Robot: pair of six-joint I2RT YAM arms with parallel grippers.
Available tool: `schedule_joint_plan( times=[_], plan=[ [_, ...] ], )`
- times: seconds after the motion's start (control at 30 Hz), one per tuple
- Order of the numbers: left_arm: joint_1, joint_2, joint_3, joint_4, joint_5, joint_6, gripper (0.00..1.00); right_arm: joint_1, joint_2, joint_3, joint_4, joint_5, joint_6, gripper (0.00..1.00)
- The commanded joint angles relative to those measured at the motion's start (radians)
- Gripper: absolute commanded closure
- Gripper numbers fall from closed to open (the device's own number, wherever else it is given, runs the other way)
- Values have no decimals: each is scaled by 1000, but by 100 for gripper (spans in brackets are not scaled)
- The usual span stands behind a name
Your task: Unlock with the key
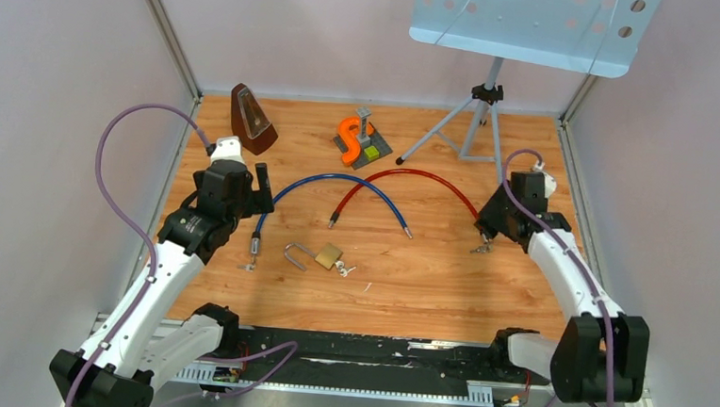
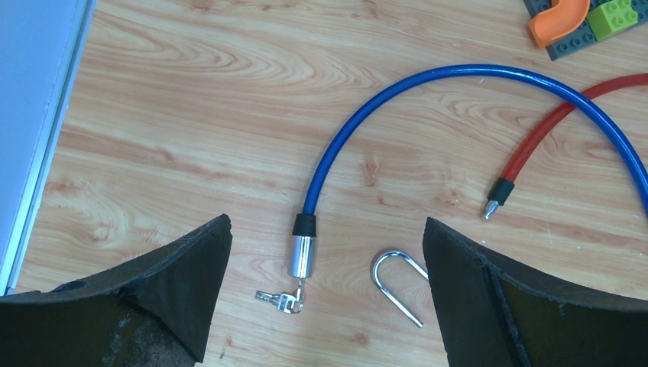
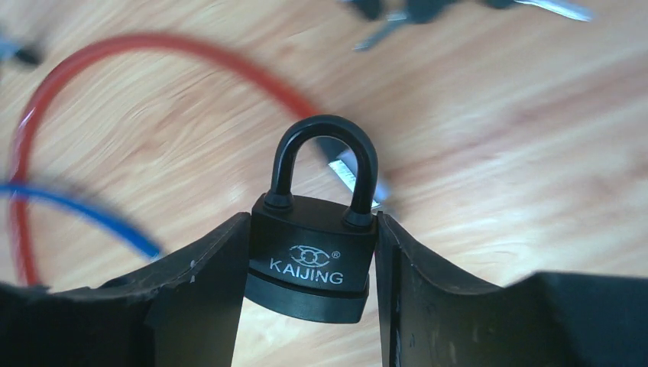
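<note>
My right gripper [image 3: 312, 218] is shut on a black padlock marked KAIJING [image 3: 309, 260], its shackle closed and pointing away from me; in the top view this gripper [image 1: 487, 232] is low at the right by the red cable's end. A blurred bunch of keys [image 3: 397, 17] lies beyond it. My left gripper [image 2: 327, 223] is open and empty above the blue cable lock's chrome barrel [image 2: 301, 254], which has a key bunch [image 2: 280, 300] in its end. A brass padlock [image 1: 328, 255] with its silver shackle [image 2: 397, 283] swung open lies mid-table beside small keys [image 1: 345, 270].
A blue cable [image 1: 339, 179] and a red cable [image 1: 405, 176] arch across the middle. A brown metronome [image 1: 251, 118] stands back left, an orange piece on a brick base [image 1: 355, 139] back centre, and a music stand tripod [image 1: 480, 116] back right. Walls enclose both sides.
</note>
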Motion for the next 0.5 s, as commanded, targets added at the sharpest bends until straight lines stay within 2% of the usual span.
schedule_joint_plan(
  times=[0.0, 0.13, 0.27, 0.47],
  plan=[
    [-5, 1, 6, 33, 0, 19, 0, 198, -87, 3, 80, -129, -115, 100],
    [-3, 7, 7, 35, 13, 21, 0, 420, -64, -11, 126, -206, -128, 100],
    [-2, 9, 5, 40, 21, 22, 0, 629, 67, 25, 189, -159, -158, 100],
    [-3, -11, -14, 60, 25, 21, 0, 726, 322, 155, 216, -157, -165, 99]
  ],
)
